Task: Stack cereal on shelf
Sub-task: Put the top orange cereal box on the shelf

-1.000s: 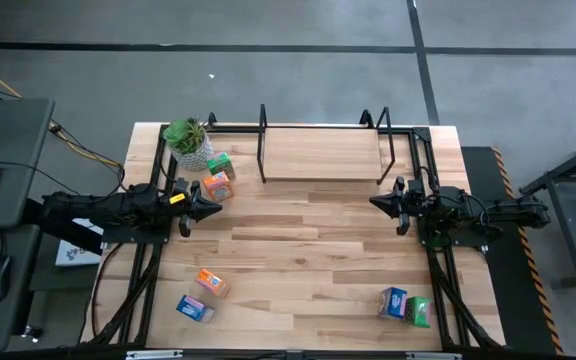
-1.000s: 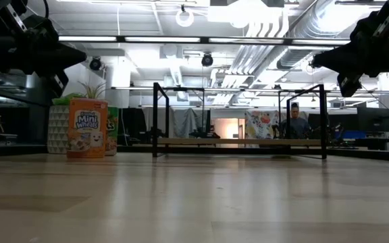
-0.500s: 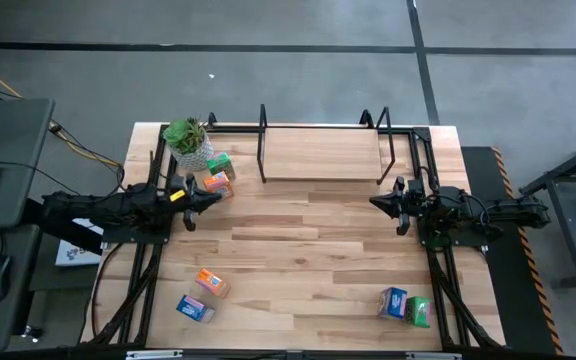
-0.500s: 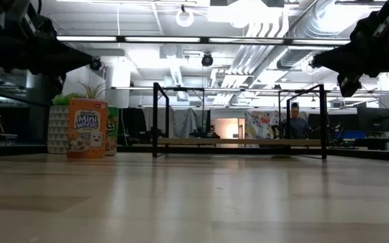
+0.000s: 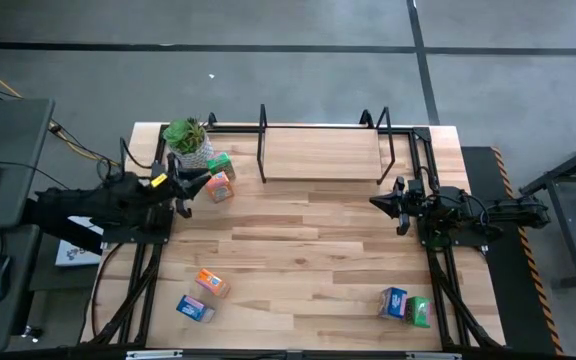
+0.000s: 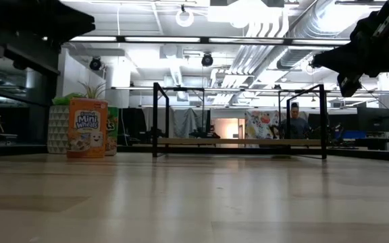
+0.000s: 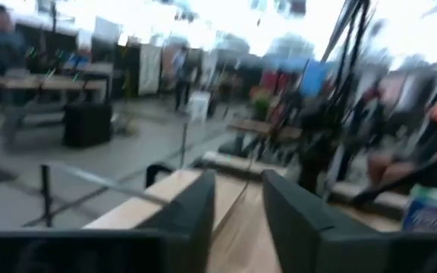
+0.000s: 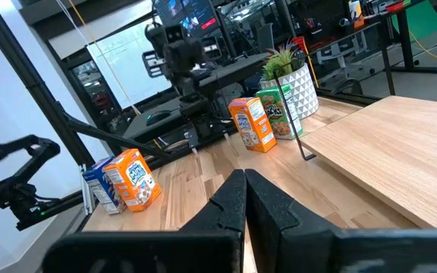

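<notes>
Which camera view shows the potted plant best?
The right wrist view: the plant shows whole, leaves and patterned pot. The high view gives only its top; in the low view an orange box partly hides it; the left wrist view shows none.

The wooden tabletop (image 5: 298,230) carries all items. The shelf (image 5: 323,150), black rods with a pale board, stands at 12 o'clock along the far edge. A potted plant (image 5: 188,140) stands at 10 o'clock. Just beside it stand a green cereal box (image 5: 221,163) and an orange cereal box (image 5: 218,186), touching or nearly touching. At 7 o'clock lie a second orange box (image 5: 211,283) and a blue box (image 5: 195,308), close together. At 5 o'clock a blue box (image 5: 393,301) and a green box (image 5: 419,311) lie side by side.
</notes>
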Motion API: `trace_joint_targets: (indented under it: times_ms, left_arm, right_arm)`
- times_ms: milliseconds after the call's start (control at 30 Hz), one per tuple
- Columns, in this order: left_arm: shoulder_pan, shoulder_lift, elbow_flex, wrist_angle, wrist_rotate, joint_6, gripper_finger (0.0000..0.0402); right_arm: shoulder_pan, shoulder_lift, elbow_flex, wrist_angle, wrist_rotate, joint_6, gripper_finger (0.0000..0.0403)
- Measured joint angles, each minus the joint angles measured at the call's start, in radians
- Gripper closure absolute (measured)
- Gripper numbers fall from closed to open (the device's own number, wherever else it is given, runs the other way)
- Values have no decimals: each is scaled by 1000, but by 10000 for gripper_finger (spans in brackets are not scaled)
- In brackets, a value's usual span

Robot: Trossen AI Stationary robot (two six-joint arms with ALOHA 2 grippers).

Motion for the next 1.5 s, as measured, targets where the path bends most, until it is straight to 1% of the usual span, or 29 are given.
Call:
trace_joint_targets:
  times_ms: [67, 167, 267, 333, 400, 500, 600, 667, 733, 800, 900, 967, 1100, 1333, 1500]
  left_arm:
    - [0, 74, 86, -114, -36, 3, 255]
    - [1, 209, 225, -318, -139, -15, 204]
    - [7, 353, 352, -522, -248, -71, 164]
    - [28, 450, 430, -626, -269, -125, 143]
    - [61, 545, 501, -727, -241, -177, 127]
    - [125, 681, 596, -853, -113, -238, 115]
    - [190, 799, 659, -943, -3, -253, 113]
    - [224, 866, 678, -984, 32, -244, 113]
    - [253, 918, 685, -1005, 28, -243, 112]
    - [283, 959, 687, -1013, 4, -241, 112]
    - [325, 996, 687, -1015, 8, -222, 112]
    - [349, 1013, 687, -1015, 36, -219, 112]
    - [391, 1022, 687, -1020, 135, -193, 112]
    - [432, 1022, 687, -1030, 237, -189, 112]
    - [441, 1022, 687, -1031, 257, -173, 112]
  right_arm:
    - [0, 0, 0, 0, 0, 0, 403]
    - [0, 0, 0, 0, 0, 0, 403]
    - [0, 0, 0, 0, 0, 0, 403]
    - [0, 0, 0, 0, 0, 0, 403]
    - [0, 0, 0, 0, 0, 0, 403]
    - [0, 0, 0, 0, 0, 0, 403]
    - [0, 0, 0, 0, 0, 0, 403]
    - [0, 0, 0, 0, 0, 0, 403]
    - [0, 0, 0, 0, 0, 0, 403]
    - [0, 0, 0, 0, 0, 0, 403]
    - [0, 0, 0, 0, 0, 0, 403]
    - [0, 0, 0, 0, 0, 0, 403]
    - [0, 0, 0, 0, 0, 0, 403]
    - [0, 0, 0, 0, 0, 0, 403]
    - [0, 0, 0, 0, 0, 0, 403]
